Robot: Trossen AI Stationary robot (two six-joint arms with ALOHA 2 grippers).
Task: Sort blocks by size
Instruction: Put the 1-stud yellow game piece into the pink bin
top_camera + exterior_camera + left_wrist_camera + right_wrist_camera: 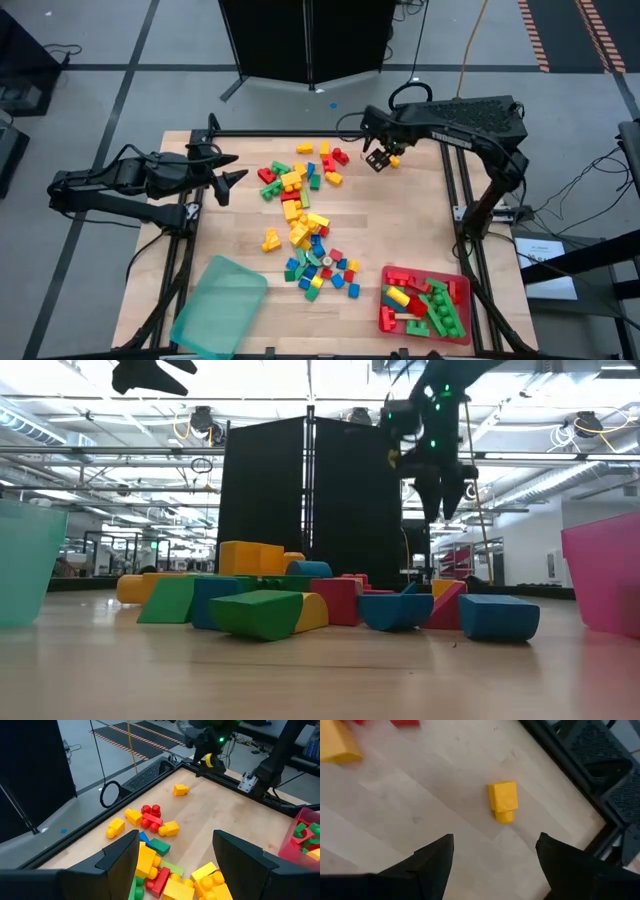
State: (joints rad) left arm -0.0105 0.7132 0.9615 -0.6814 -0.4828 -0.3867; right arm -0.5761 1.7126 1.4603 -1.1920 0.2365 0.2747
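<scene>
Blocks [303, 222] mid-table; red tray [385, 318] part-filled

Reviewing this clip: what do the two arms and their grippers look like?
Both arms are dark, nearly black, with jointed segments and black cables along them. The left gripper and right gripper each end in two flat, wedge-shaped black fingers. Small green lights glow on the right arm's wrist. No markings are legible.

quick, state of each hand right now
left hand: open, holding nothing, high up beside the pile of blocks.
right hand: open, empty, over a lone yellow block.
</scene>
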